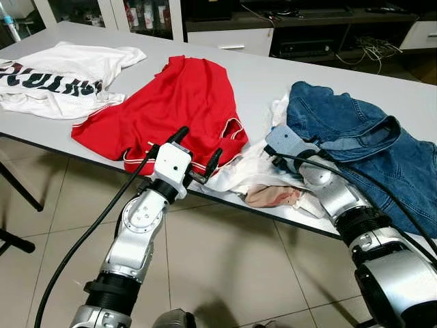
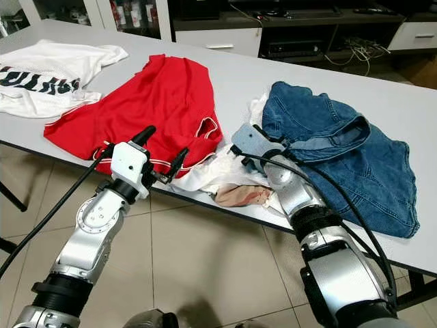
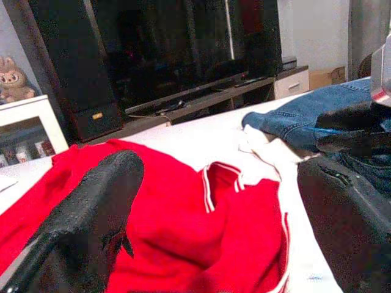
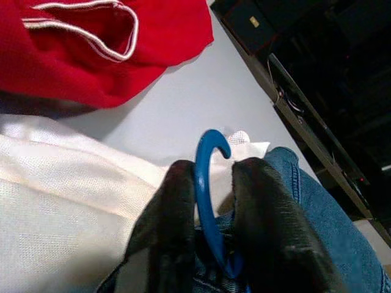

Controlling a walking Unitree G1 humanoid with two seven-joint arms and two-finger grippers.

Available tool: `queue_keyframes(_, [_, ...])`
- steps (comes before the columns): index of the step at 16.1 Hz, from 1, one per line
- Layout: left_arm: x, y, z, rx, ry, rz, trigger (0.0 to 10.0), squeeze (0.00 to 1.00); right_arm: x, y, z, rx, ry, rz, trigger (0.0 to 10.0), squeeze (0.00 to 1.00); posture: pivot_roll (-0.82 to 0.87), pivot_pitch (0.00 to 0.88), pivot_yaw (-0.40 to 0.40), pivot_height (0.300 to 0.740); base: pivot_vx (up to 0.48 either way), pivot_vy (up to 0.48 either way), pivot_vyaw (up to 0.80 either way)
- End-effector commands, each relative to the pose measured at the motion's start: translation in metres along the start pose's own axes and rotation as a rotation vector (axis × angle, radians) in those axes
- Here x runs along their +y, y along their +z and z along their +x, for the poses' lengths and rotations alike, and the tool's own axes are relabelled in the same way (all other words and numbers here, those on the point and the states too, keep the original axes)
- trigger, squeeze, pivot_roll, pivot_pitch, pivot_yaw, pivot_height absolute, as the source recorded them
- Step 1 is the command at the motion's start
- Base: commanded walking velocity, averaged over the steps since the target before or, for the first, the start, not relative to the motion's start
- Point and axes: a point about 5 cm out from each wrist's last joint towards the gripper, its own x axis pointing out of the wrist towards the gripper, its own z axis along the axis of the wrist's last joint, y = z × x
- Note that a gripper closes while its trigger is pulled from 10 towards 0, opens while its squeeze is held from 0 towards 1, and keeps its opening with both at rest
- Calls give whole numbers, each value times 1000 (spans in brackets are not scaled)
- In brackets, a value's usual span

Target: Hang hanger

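A blue hanger hook (image 4: 206, 177) sticks up between the two black fingers of my right gripper (image 4: 211, 166), which is shut on it. The rest of the hanger is hidden in a blue denim jacket (image 1: 369, 150) lying at the right of the grey table (image 1: 259, 75). My right wrist (image 1: 283, 142) rests at the jacket's collar. My left gripper (image 1: 200, 145) is open, just above the near hem of a red shirt (image 1: 177, 102). Nothing lies between its fingers (image 3: 98, 207).
A white shirt with dark lettering (image 1: 61, 75) lies at the table's far left. A white garment (image 1: 246, 171) and a pinkish cloth (image 1: 273, 196) lie near the front edge under the jacket. A dark TV cabinet (image 1: 307, 34) stands behind the table. Tiled floor lies below.
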Motion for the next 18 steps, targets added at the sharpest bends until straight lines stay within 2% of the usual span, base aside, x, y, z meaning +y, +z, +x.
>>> queue_keyframes(1, [-5, 6, 2, -26, -25, 14, 10000, 0, -9, 0, 0, -15, -13, 39, 0, 0, -23, 0, -13, 740, 0, 0, 0])
queue_keyframes(6, [-8, 7, 4, -32, -36, 12, 10000, 0, -14, 2, -2, -52, -2, 45, 0, 0, -28, 0, -11, 740, 0, 0, 0])
queue_keyframes(7, [-8, 7, 5, -32, -39, 12, 10000, 0, -20, 5, -2, -76, -8, 185, 0, 0, -28, 0, -11, 740, 0, 0, 0])
queue_keyframes(8, [-8, 7, 5, -32, -41, 14, 10000, 0, -26, 6, -2, -86, -16, 335, 0, 0, -33, 0, -11, 740, 0, 0, 0])
queue_keyframes(9, [-9, 7, 5, -31, -44, 18, 10000, 0, -35, 8, -2, -101, -28, 380, 0, 0, -34, 0, -11, 740, 0, 0, 0])
queue_keyframes(11, [-9, 6, 6, -30, -45, 20, 10000, 0, -57, 12, -4, -143, -56, 393, 0, 0, -35, 0, -13, 740, 0, 0, 0])
queue_keyframes(13, [-9, 6, 6, -30, -44, 22, 10000, 0, -87, 17, -10, -184, -80, 395, 0, 0, -38, 0, -16, 740, 0, 0, 0])
queue_keyframes(15, [-11, 7, 7, -35, -46, 18, 10000, 0, -106, 28, -15, -256, -77, 388, 0, 0, -44, 0, -17, 740, 0, 0, 0])
queue_keyframes(17, [-14, 10, 12, -58, -58, 5, 10000, 0, -113, 46, -19, -364, -34, 419, 0, 0, -51, 0, -17, 740, 0, 0, 0])
queue_keyframes(18, [-20, 19, 21, -103, -90, -15, 10000, 0, -110, 60, -18, -434, 0, 458, 0, 0, -54, 0, -17, 740, 0, 0, 0])
